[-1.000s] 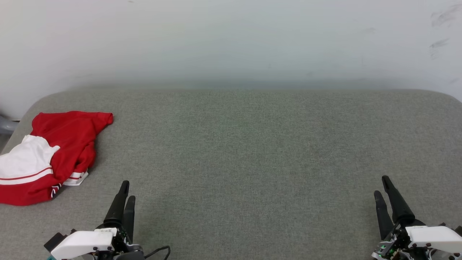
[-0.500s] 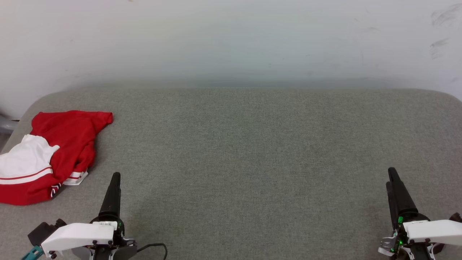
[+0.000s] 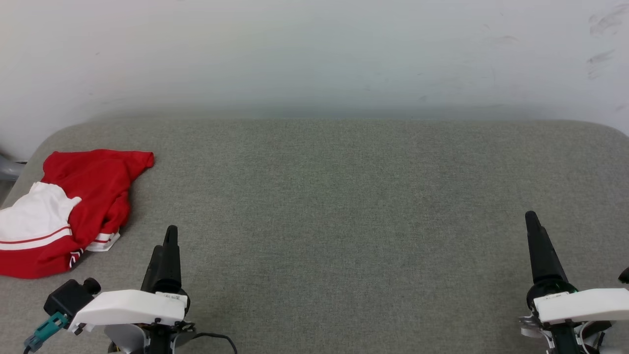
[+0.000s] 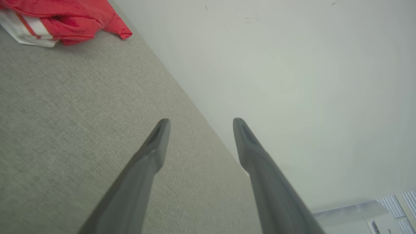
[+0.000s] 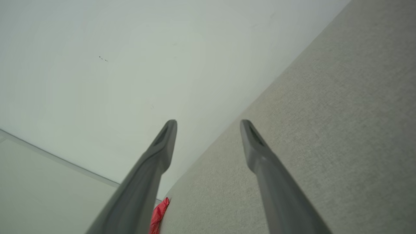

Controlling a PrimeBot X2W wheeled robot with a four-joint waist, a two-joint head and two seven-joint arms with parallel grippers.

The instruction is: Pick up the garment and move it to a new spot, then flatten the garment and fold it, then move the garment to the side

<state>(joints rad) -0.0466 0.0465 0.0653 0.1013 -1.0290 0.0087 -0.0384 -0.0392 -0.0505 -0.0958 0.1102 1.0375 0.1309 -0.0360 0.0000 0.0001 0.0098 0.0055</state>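
The garment (image 3: 93,189) lies crumpled at the far left of the grey padded surface (image 3: 344,206), red with a white sleeve and striped trim. In the head view my left gripper (image 3: 165,239) stands a short way to the right of the garment's near edge, apart from it. The left wrist view shows this gripper (image 4: 200,122) open and empty, with the garment (image 4: 65,16) at the top left. My right gripper (image 3: 529,217) is far off at the lower right. In the right wrist view it (image 5: 208,123) is open and empty, and a red scrap of garment (image 5: 159,213) shows far away.
A white wall (image 3: 314,49) rises behind the padded surface, whose back corners are rounded. The surface's left edge runs close by the garment. A grey object (image 3: 7,169) pokes in at the left edge, beyond the surface.
Both grippers have risen and turned about their wrists. The garment has not moved.
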